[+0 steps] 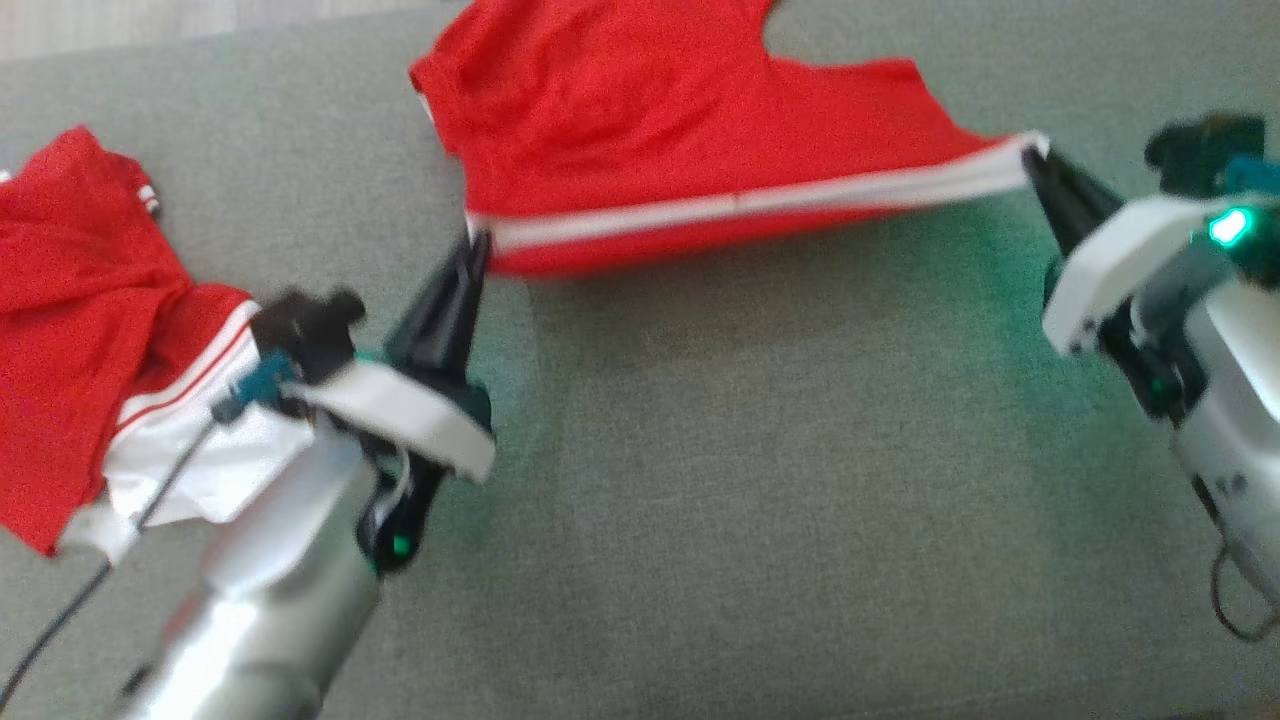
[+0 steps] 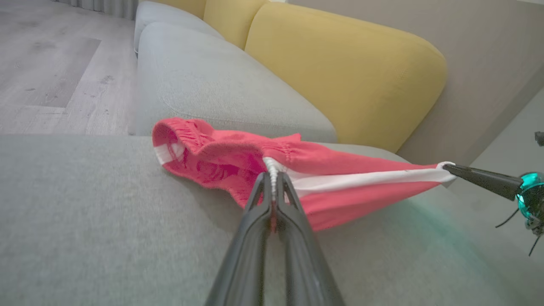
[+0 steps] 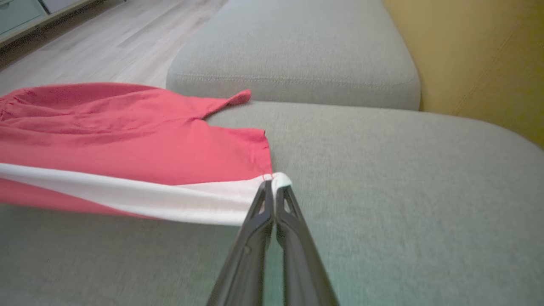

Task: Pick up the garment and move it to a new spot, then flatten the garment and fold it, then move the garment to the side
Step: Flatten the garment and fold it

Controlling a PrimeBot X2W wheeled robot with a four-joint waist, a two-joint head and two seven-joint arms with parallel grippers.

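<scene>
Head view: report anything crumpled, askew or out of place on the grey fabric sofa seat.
A second red-and-white garment lies crumpled in a heap at the left of the grey fabric sofa seat. The red shorts with a white stripe are pulled taut between the shut left gripper and right gripper, not yet flat.

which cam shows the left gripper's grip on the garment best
Left wrist view: the left gripper pinches the garment at its white stripe, close and sharp. Head view shows that grip from above, blurred. Right wrist view shows the garment's other end, held by the right gripper.
</scene>
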